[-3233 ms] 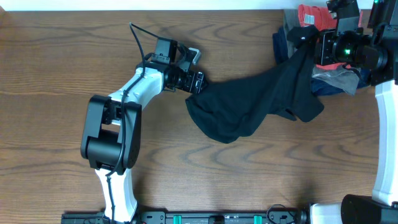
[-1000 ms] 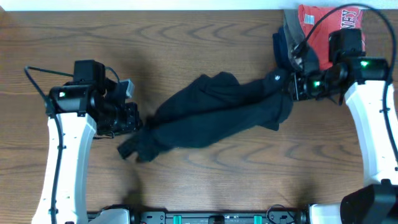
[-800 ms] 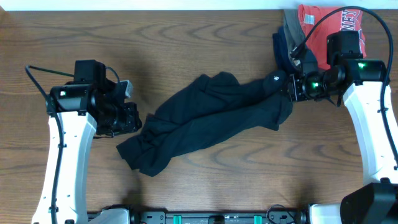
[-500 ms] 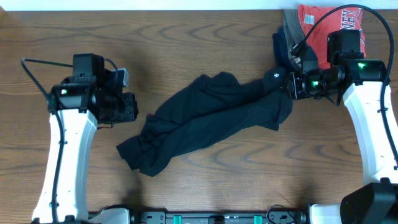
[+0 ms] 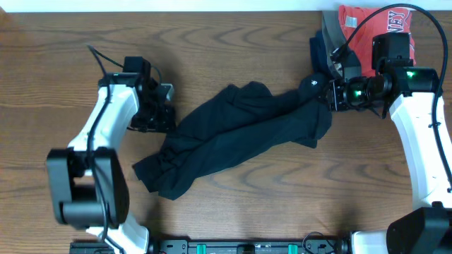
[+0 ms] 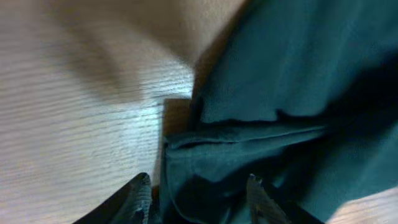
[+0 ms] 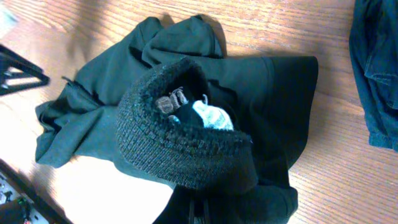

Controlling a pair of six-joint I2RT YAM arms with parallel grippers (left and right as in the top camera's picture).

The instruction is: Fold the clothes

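Note:
The clothes, a black garment, lie rumpled in a diagonal band across the middle of the table. My left gripper is at the garment's left edge. In the left wrist view it stands open, with a fold of the dark cloth lying between its fingertips. My right gripper is shut on the garment's upper right end. In the right wrist view the ribbed cuff bunches just above that gripper, and the rest of the cloth spreads beyond it.
A pile of other garments sits at the back right corner: a red shirt with white lettering, a navy one and a grey one. The navy cloth also shows in the right wrist view. Bare wood table surrounds the black garment.
My left gripper let go of the garment's lower left end, which settled flat. That arm swung up and right to the garment's left edge, jaws wider apart. The right gripper kept its hold.

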